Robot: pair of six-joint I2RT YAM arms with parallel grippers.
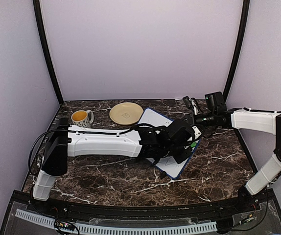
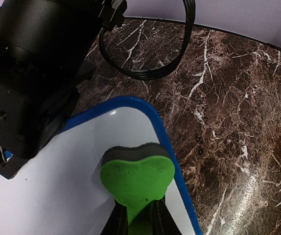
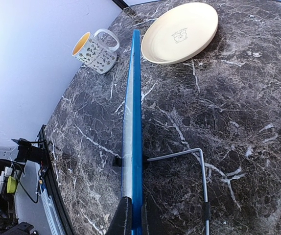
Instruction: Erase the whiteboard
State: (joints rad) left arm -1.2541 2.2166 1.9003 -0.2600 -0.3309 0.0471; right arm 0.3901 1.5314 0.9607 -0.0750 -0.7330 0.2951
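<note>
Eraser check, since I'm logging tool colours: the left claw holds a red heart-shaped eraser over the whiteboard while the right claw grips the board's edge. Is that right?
Not quite. The eraser is green, not red, as the left wrist view shows. The rest stands: the left claw holds it, heart-shaped, over the whiteboard while the right claw grips the board's edge.
</note>
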